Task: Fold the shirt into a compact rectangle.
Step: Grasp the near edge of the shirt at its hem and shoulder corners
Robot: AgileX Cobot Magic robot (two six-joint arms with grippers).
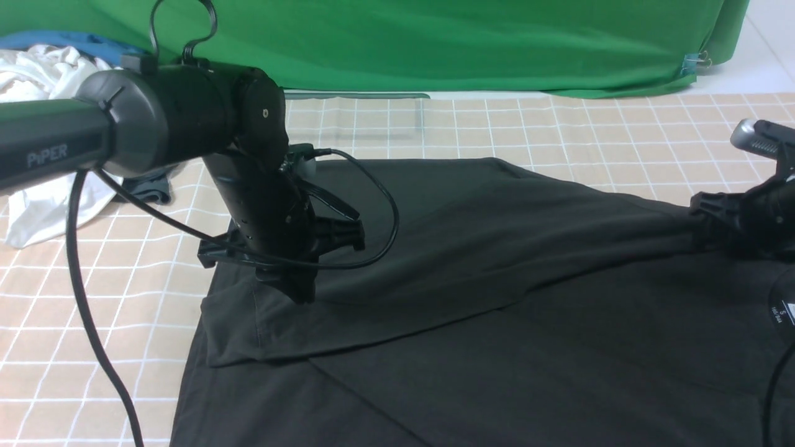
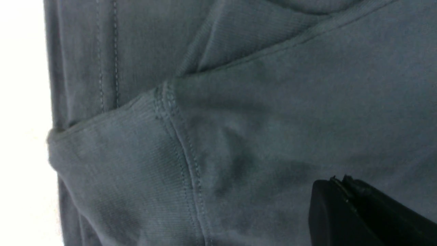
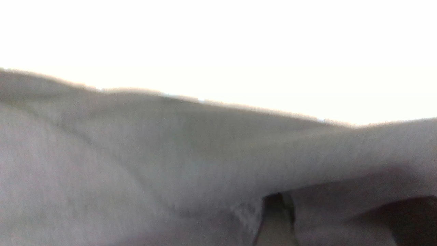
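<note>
beige checked cloth (image 1: 559, 136) under shirt (image 1: 497, 248); left end effector (image 1: 297, 290) together, right end effector (image 1: 700, 218) apart.

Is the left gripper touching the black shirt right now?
Not touching. Front view shows the left gripper, jaws closed, hovering just above the shirt.

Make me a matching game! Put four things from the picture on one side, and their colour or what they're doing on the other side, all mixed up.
Things:
1. shirt
2. white garment
3. backdrop cloth
4. left hand

Clues:
A. green, hanging at the back
B. shut, tips just above the dark fabric
C. black, spread out in the middle
D. crumpled at the far left

Right pairs: 1-C, 2-D, 3-A, 4-B.
</note>
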